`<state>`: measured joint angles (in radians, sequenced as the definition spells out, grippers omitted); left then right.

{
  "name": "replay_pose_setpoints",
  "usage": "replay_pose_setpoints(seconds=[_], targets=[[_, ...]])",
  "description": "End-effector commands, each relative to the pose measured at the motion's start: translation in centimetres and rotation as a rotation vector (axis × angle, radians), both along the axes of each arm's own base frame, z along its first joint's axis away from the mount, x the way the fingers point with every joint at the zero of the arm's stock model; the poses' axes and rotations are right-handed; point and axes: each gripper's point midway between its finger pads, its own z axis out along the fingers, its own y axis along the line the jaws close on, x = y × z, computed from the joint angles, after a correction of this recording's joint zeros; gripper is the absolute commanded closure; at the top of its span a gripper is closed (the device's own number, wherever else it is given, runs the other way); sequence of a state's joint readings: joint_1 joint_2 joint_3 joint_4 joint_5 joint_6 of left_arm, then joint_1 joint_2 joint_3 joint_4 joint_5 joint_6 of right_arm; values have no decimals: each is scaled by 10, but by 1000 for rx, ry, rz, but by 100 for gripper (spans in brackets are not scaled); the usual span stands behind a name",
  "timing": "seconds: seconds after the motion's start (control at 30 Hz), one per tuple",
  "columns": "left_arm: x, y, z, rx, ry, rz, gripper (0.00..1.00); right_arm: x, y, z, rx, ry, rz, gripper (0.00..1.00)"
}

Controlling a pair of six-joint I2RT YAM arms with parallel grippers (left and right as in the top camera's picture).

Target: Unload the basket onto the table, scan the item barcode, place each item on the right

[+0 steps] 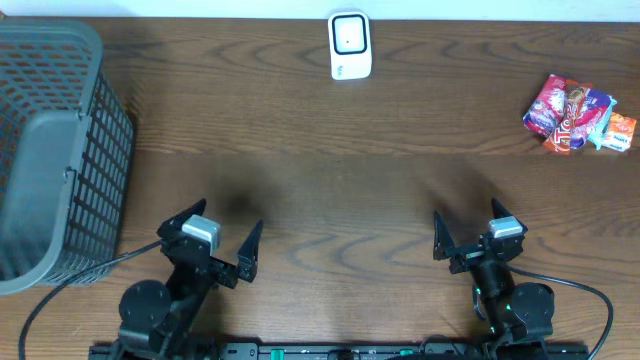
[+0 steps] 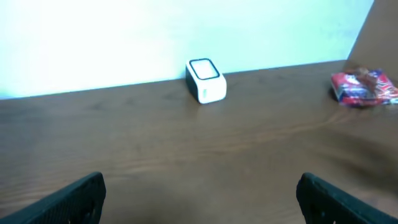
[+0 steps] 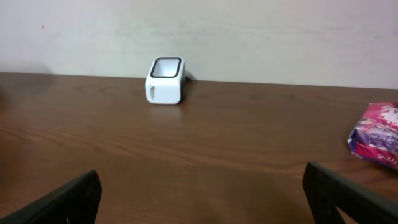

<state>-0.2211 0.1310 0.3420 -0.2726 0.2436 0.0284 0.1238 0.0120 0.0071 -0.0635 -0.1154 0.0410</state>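
The snack packet (image 1: 568, 112), a pink and purple bag with a small orange pack pressed against its right side, lies flat on the wooden table (image 1: 330, 170) near the far right corner. It is well apart from both arms, and nothing touches it.

The right gripper (image 1: 468, 226) is at the near edge of the table, with its two fingers spread wide and only bare wood between them. The packet lies ahead of it and to its right, outside the gap of the fingers. In the right wrist view, the bag appears at the right border, above and beyond the right finger (image 3: 351, 198).

The left gripper (image 1: 224, 232) is also at the near edge, with its jaws wide apart and holding nothing. From there, the packet is far across the table to the right.

The white barcode scanner (image 1: 350, 45) stands at the far edge near the middle, with its window facing upward, well apart from the packet. A grey plastic basket (image 1: 60, 150) stands at the left side, just beside the left arm.
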Motion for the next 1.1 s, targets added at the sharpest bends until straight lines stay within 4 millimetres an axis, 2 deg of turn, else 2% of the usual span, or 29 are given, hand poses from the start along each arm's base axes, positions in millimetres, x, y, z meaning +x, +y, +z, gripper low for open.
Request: replay_pose_setpoints(seconds=[0.0, 0.27, 0.63, 0.8, 0.87, 1.07], targets=[[4, 6, -5, 17, -69, 27, 2, 0, 1, 0, 9, 2, 3, 1], [15, 15, -13, 3, -153, 78, 2, 0, 1, 0, 9, 2, 3, 1], [23, 35, -3, -13, -300, 163, 2, 0, 1, 0, 9, 2, 3, 1], [28, 43, -17, -4, -277, 199, 2, 0, 1, 0, 9, 2, 3, 1], [29, 43, -23, 13, -262, 196, 2, 0, 1, 0, 9, 2, 3, 1], [27, 35, -24, 95, -286, 148, 2, 0, 1, 0, 9, 2, 3, 1]])
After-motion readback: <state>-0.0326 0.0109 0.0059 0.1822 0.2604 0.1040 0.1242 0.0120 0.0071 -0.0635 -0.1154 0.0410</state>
